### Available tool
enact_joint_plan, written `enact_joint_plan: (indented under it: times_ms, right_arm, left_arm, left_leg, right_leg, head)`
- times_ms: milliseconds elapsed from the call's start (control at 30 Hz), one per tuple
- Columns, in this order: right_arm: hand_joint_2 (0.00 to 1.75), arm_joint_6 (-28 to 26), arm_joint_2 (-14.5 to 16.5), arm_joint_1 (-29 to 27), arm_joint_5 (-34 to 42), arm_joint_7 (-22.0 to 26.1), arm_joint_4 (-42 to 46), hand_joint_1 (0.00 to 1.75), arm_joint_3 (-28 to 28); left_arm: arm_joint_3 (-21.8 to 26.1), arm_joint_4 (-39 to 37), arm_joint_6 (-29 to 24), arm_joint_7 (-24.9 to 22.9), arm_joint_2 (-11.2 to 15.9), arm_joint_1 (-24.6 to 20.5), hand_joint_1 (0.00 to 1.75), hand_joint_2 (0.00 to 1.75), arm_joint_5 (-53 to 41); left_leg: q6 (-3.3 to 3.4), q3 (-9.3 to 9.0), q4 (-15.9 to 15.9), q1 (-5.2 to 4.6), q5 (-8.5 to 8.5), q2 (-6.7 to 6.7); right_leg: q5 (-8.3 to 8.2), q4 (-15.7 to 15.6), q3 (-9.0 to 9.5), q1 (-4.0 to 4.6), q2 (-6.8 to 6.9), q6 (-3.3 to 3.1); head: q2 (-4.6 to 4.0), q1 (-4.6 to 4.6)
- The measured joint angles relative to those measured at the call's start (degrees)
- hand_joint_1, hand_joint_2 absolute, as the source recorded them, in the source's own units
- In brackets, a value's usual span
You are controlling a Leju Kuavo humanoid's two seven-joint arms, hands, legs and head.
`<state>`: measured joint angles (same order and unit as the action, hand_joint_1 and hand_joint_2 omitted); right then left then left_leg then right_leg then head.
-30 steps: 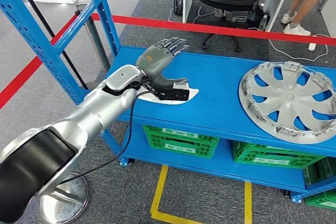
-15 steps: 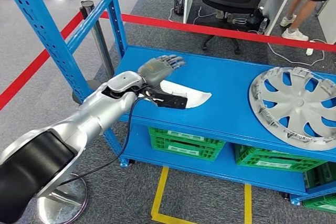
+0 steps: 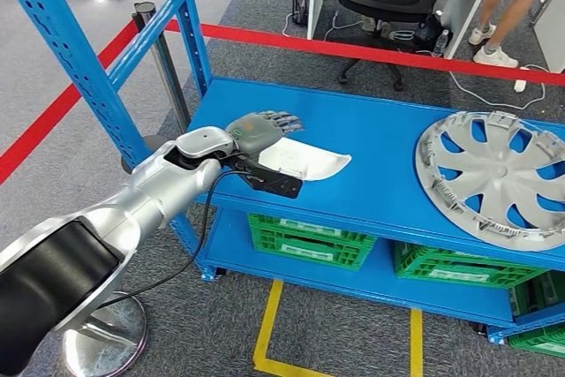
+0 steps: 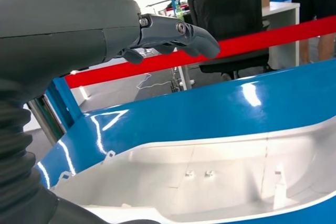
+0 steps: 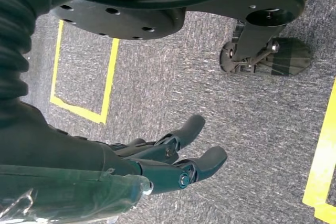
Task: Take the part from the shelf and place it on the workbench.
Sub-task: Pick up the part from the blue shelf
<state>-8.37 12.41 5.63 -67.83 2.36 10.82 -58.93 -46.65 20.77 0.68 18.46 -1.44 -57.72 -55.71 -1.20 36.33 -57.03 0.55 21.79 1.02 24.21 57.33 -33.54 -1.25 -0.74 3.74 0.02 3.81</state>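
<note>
Hovering open-fingered over one white part [image 3: 308, 162], the left hand [image 3: 261, 131] shares the shelf [image 3: 373, 143] with one hubcap [image 3: 494, 179].

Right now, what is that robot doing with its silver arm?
The robot is reaching its left hand over a white part that lies on the blue shelf. Its fingers are spread above the part and are not holding it yet. A big silver wheel cover lies further along the same shelf. The right hand hangs down over the grey carpet with nothing in it.
</note>
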Motion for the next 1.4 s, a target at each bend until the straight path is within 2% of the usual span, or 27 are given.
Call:
enact_joint_plan:
  times_ms: [433, 867, 1133, 1400]
  right_arm:
    - [1.75, 0.05, 0.0, 0.09, -0.17, -0.02, 0.0, 0.0, 0.0]
    - [1.75, 0.22, 0.0, 0.42, -1.27, -0.51, 0.0, 0.0, 0.31]
    - [1.75, 0.2, -0.01, 0.55, -1.61, -0.95, 0.0, 0.0, 0.54]
    - [1.75, 0.23, 0.0, 0.52, -1.87, -1.04, 0.0, 0.0, 1.13]
  left_arm:
    - [-1.01, -0.36, 0.31, 0.31, 1.17, 0.04, 0.0, 1.75, 0.0]
    - [-1.35, -1.46, 2.81, -1.01, 2.61, 0.88, 0.0, 1.75, 1.07]
    - [-0.96, -2.53, -1.85, -3.87, 3.93, 4.37, 0.0, 1.75, 2.08]
    - [0.37, -3.17, -4.32, -3.3, 4.86, 7.25, 0.0, 1.75, 3.14]
  left_leg:
    - [-0.05, 0.0, 0.03, 0.02, -0.04, 0.0]
    - [-0.06, 0.0, 0.03, 0.02, -0.04, 0.0]
    - [-0.06, 0.0, 0.04, 0.02, -0.04, 0.0]
    - [-0.06, 0.0, 0.04, 0.03, -0.04, 0.0]
  right_leg:
    - [0.01, 0.13, -0.06, -0.01, 0.01, -0.02]
    - [0.01, 0.15, -0.06, 0.0, 0.0, -0.03]
    - [0.02, 0.14, -0.07, 0.0, 0.0, -0.03]
    - [0.04, 0.15, -0.07, 0.0, 0.01, -0.06]
  head:
    - [0.0, -0.01]
    - [0.0, -0.01]
    - [0.0, -0.01]
    - [0.0, -0.01]
